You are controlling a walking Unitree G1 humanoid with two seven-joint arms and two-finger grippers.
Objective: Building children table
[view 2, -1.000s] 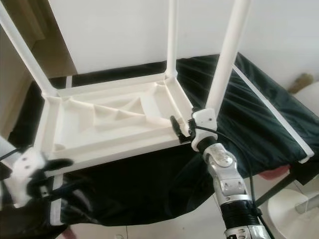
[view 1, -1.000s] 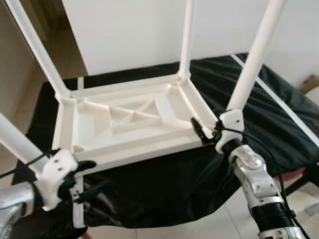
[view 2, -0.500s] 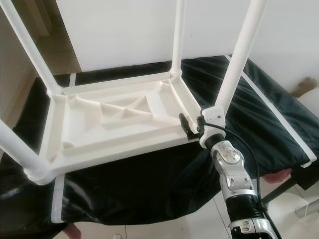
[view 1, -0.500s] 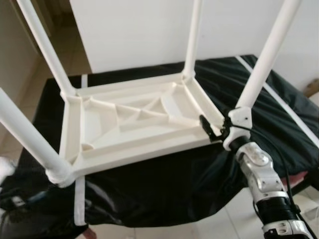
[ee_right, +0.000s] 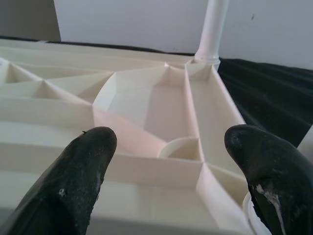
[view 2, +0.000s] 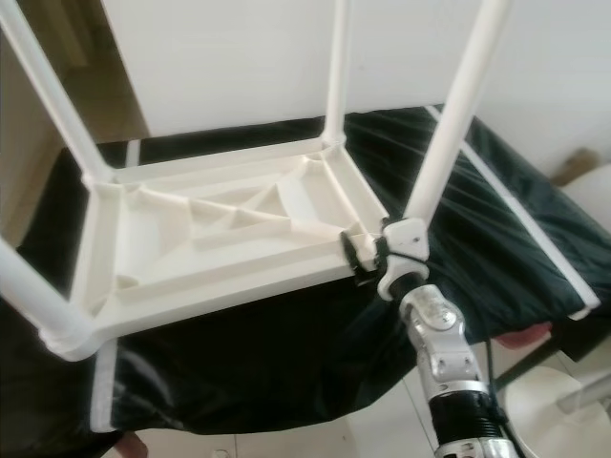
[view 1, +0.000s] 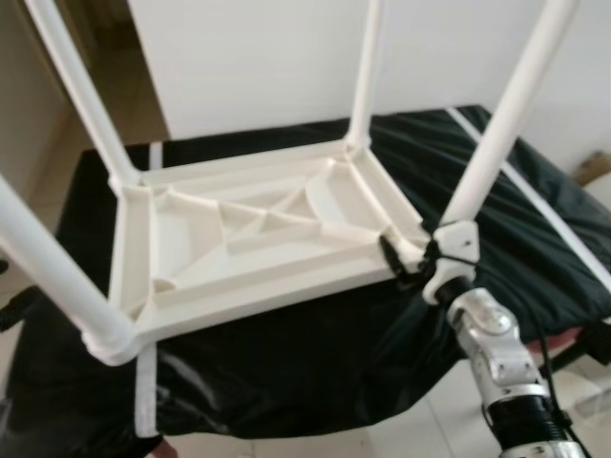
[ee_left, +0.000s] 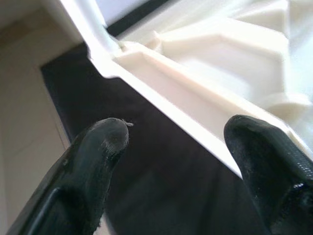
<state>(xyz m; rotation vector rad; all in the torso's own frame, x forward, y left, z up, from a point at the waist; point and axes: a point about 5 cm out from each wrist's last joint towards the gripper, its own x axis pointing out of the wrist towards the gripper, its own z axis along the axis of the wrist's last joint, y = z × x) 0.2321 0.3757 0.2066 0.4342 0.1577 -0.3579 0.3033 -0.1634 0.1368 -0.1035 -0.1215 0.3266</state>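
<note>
Right wrist view: both black fingers (ee_right: 80, 178) spread wide over the near edge of the upturned white children's table (view 1: 258, 239), gripping nothing

Just beyond those fingertips lie the ribbed hollows of the table's underside, with a small curved rib (ee_right: 180, 148) between the two tips and a far leg (ee_right: 211, 30) rising straight past them. From the head camera, the right gripper (view 1: 399, 263) sits at the table's near right corner, beside the foot of the near right leg (view 1: 496, 129). The left gripper (ee_left: 176, 142) is likewise released, its fingers apart with the table's rim running just ahead of them over the black cover (view 1: 305, 353). Four legs point upward; the table rests upside down on that cover, above a pale tiled floor (view 1: 410, 434)
</note>
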